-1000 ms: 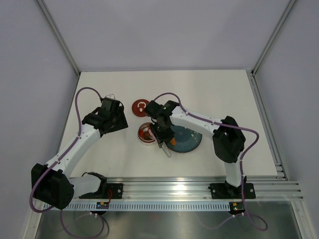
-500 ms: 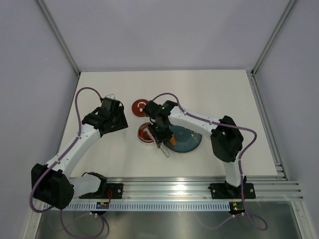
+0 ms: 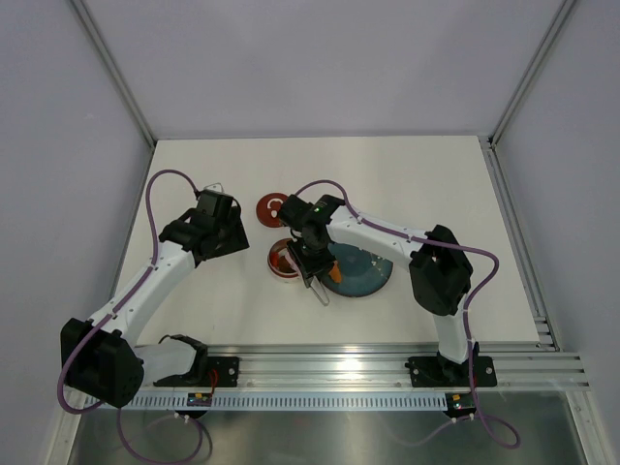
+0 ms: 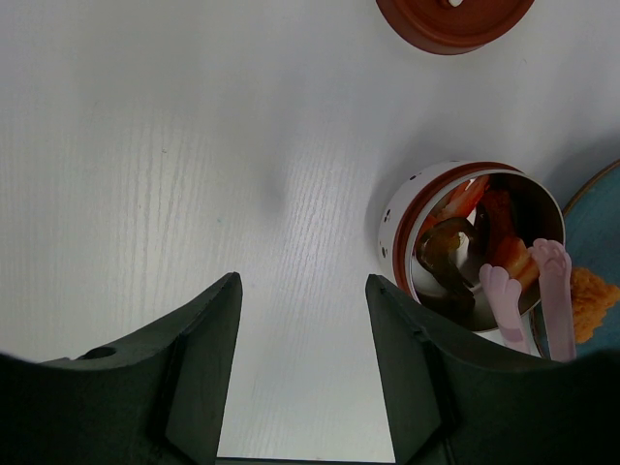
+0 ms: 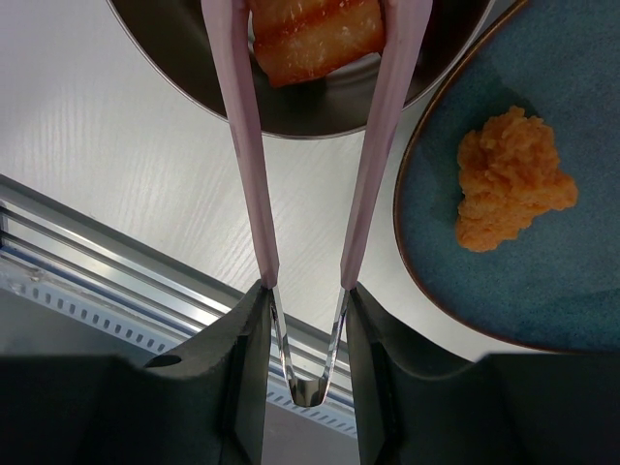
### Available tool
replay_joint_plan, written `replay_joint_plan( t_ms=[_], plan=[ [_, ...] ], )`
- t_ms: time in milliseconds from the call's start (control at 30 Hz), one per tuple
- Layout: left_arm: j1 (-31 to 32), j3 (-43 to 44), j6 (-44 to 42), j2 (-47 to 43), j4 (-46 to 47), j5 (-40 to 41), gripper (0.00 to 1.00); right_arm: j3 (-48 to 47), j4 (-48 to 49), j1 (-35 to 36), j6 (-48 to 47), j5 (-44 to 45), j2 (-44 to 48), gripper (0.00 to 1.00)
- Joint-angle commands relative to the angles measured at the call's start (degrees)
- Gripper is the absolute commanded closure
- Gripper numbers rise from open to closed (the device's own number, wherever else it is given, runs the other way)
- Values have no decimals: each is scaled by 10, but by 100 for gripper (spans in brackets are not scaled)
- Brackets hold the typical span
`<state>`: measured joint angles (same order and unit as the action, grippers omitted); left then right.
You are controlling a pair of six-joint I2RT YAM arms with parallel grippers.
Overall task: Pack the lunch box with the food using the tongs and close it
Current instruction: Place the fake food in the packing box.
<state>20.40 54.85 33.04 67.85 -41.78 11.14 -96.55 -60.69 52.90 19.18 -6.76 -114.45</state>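
Right gripper (image 5: 305,334) clamps slim pink-silver tongs (image 5: 247,165) whose tips, just ahead of it, pinch an orange-red food piece (image 5: 315,34) over the round steel lunch box (image 4: 395,237), likely for release. Left gripper (image 4: 302,291) hangs spread, empty, the box ahead to its right.

In the right wrist view, the top edge cuts off the tips of the tongs (image 5: 245,145) and most of the lunch box (image 5: 165,48). The plate (image 5: 542,281) runs off the right edge. The left wrist view crops the lid (image 4: 455,12) at the top. From overhead, the food (image 3: 281,258) is too small to tell apart and partly covered by the right gripper (image 3: 314,271).
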Motion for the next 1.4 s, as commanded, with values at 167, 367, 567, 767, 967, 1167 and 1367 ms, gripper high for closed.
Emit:
replay_joint_plan(
  t_ms=[167, 367, 567, 767, 967, 1167, 1367],
  plan=[
    [-1, 10, 0, -7, 18, 7, 42, -29, -4, 7, -10, -8, -5, 59],
    [-2, 8, 0, -8, 18, 7, 42, -27, -3, 8, -10, -8, -4, 56],
    [-2, 7, 0, -8, 18, 7, 42, -27, -3, 8, -9, -7, -4, 56],
    [-2, 6, 1, -9, 18, 7, 42, -28, -4, 8, -10, -7, -2, 56],
    [-2, 4, 1, -9, 19, 6, 42, -29, -4, 8, -9, -5, -2, 56],
    [-2, 3, 1, -9, 19, 6, 42, -43, -3, 9, -10, 12, 9, 59],
    [-1, 4, 1, -11, 17, 6, 42, -71, -21, 9, -7, 51, 24, 73]
  ],
)
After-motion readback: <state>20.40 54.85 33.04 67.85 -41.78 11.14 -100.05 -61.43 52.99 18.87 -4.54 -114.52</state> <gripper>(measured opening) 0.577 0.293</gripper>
